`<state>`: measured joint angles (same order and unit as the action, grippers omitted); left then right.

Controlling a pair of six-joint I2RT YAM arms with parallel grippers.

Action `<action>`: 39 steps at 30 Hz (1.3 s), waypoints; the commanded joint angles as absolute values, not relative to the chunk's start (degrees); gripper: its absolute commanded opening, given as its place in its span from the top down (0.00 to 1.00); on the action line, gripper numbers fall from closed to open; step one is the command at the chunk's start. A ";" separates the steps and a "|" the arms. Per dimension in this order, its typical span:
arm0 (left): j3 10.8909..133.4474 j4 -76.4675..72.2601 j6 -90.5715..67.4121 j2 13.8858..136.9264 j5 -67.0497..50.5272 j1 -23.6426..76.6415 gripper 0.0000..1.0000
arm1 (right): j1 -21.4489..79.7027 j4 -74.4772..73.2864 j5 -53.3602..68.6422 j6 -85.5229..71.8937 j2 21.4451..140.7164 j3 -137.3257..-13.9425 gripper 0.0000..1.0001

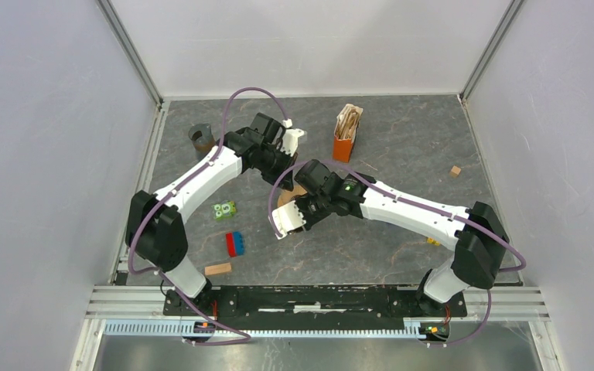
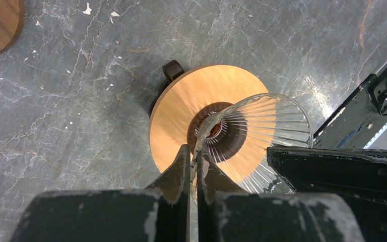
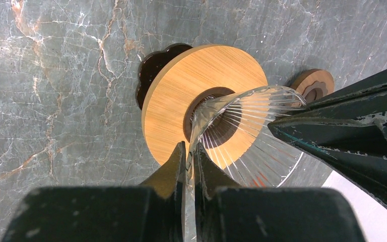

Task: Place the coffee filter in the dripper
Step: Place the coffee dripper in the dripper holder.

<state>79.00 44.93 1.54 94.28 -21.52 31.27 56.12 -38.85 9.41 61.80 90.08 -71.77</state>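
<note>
- The clear ribbed glass dripper (image 2: pixel 262 126) with its round wooden collar is the reference for every position below. It lies between the two arms, raised off the grey marbled table (image 2: pixel 55 131).
- Left gripper (image 2: pixel 197 160): the fingers (image 2: pixel 184 169) are drawn to a narrow slit with the glass rim pinched between them.
- Right gripper (image 3: pixel 190 156): clamped the same way on another part of the same rim.
- Judgement: the two-sided hold looks meant to steady the cone and present its mouth for loading. With both grippers occupied, neither is free to fetch a filter.
- Dripper contents: none. The bare ribs and the collar's centre hole show plainly through the glass.
- The beige paper coffee filters (image 1: pixel 348 120) stand bunched in a small orange box holder (image 1: pixel 343 148) — behind and to the right of the dripper, well apart from it.
- Judgement: the filter has not been collected, so the placement proper is not yet begun.
</note>
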 commanded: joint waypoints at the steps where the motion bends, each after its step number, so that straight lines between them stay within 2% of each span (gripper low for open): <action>1: 74.77 45.24 1.84 96.36 -18.44 32.04 0.98 | 56.01 -40.27 11.34 60.33 94.28 -68.35 1.00; 39: 63.26 41.09 4.20 93.69 -16.58 32.96 0.98 | 56.12 -38.98 11.33 58.24 99.01 -67.26 1.00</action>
<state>69.36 33.98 1.56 88.92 -21.56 31.33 56.18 -37.30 9.61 60.34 91.26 -70.67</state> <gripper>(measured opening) 0.053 0.090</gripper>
